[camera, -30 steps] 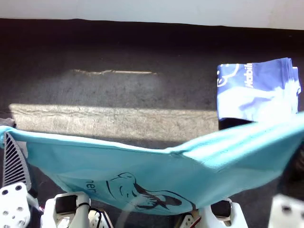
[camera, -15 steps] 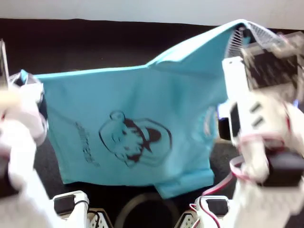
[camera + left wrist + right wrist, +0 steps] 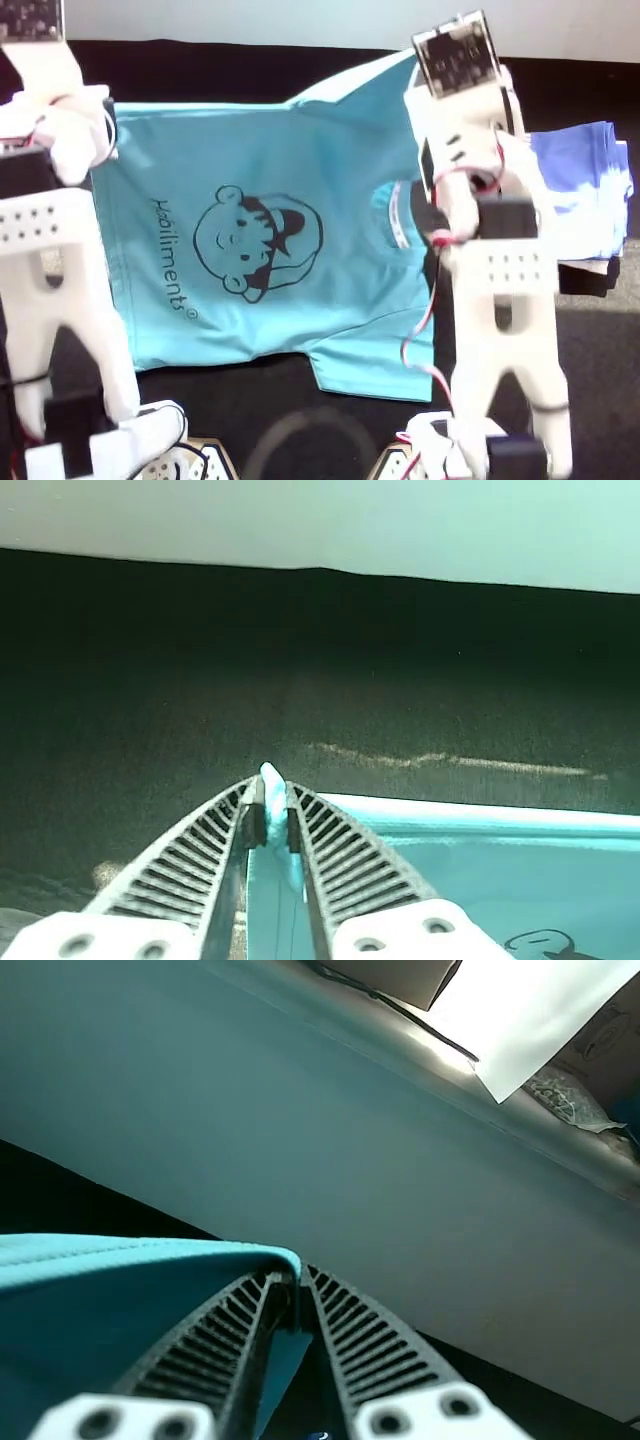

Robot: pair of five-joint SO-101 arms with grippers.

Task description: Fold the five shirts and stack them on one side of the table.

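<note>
Teal shirt (image 3: 260, 250), soft knit with a stitched hem, hung spread above the dark, felt-like counter (image 3: 250, 70) between the arms. It carried a dark cartoon-face print and one line of lettering.

Left end effector (image 3: 268, 815), ribbed fingers (image 3: 345, 865), was clamped on a shirt corner. Right end effector (image 3: 290, 1305) was clamped on the hemmed edge.

Folded blue-and-white shirt (image 3: 580, 190) sat just beside.

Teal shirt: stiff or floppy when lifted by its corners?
Likely floppy: the teal shirt shows a rumpled, uneven hem. Probably light: left pincer and right pincer each hold it by a thin pinch. Freed at one corner, it would probably sag.
</note>
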